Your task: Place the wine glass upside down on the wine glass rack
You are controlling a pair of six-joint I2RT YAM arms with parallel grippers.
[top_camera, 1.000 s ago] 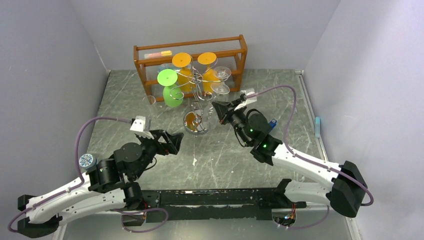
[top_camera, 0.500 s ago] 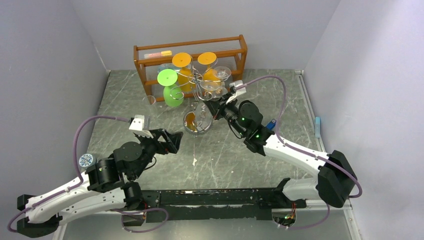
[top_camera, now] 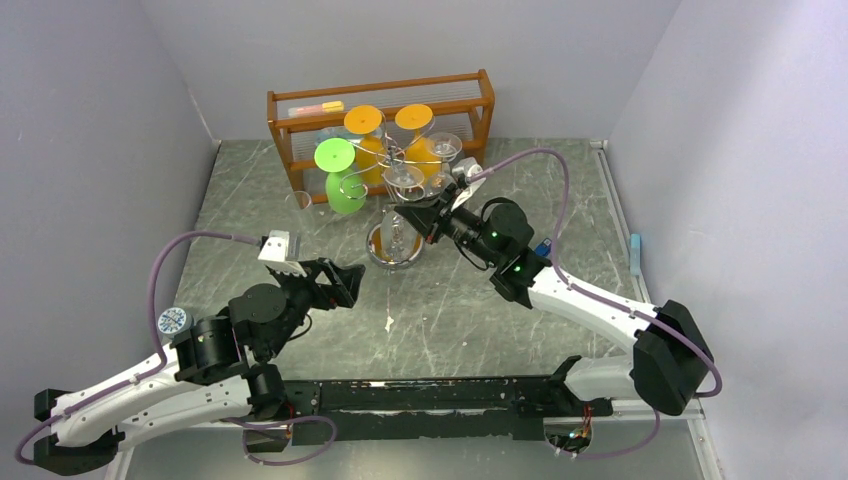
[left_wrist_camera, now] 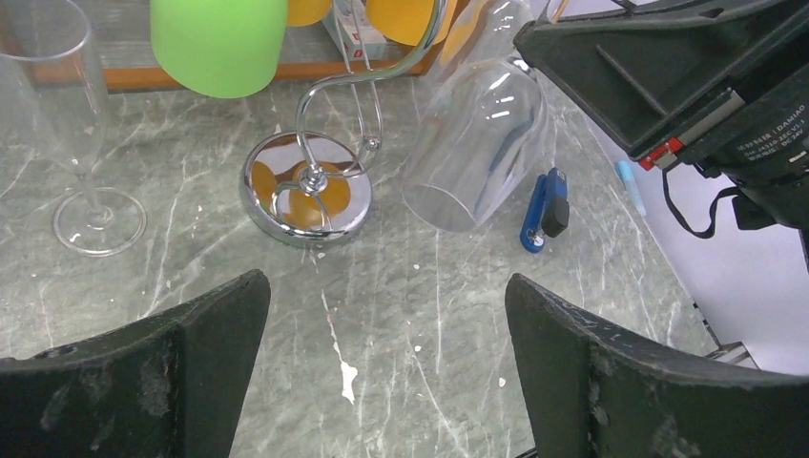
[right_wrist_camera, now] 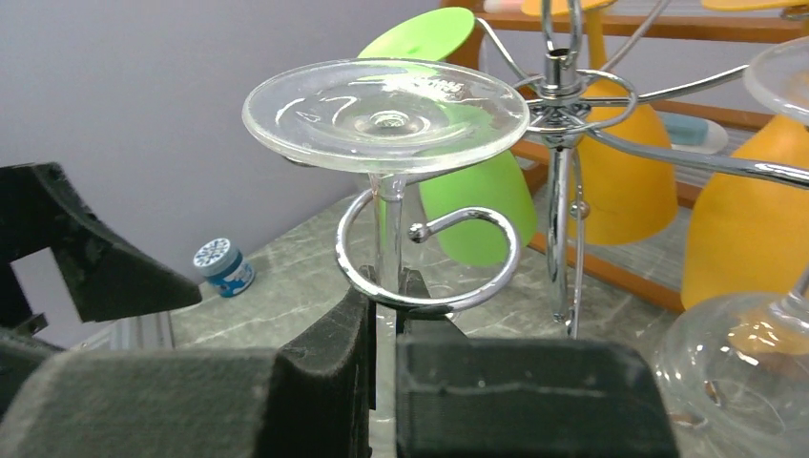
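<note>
At the far left, the left gripper (top_camera: 340, 283) hovers high over the table (top_camera: 480, 310) with its fingers spread wide and nothing between them. It is well apart from the rack. Just beyond it a clear stemmed glass (left_wrist_camera: 81, 143) stands upright on the table. Next comes a green glass (top_camera: 340, 175) hanging upside down from the wine glass rack (top_camera: 395, 160), whose round shiny base (left_wrist_camera: 307, 188) sits on the table in front of a wooden shelf (top_camera: 380, 95). Two orange glasses (top_camera: 365, 135) and another clear glass (top_camera: 443, 150) also hang from the rack.

The wine glass (right_wrist_camera: 386, 100) is upside down at the near side of the rack, foot on top and bowl (left_wrist_camera: 477, 143) below, tilted with its mouth above the table. The right wrist view shows its stem passing down through one curled arm (right_wrist_camera: 429, 258) of the rack, close to the left side of the curl. The foot sits above the wire and does not touch it.

The right gripper (right_wrist_camera: 383, 315) is pinched on the stem just under that curl, its fingers (right_wrist_camera: 324, 334) pressed against it from both sides. Further right a small blue object (left_wrist_camera: 544, 210) lies on the table
</note>
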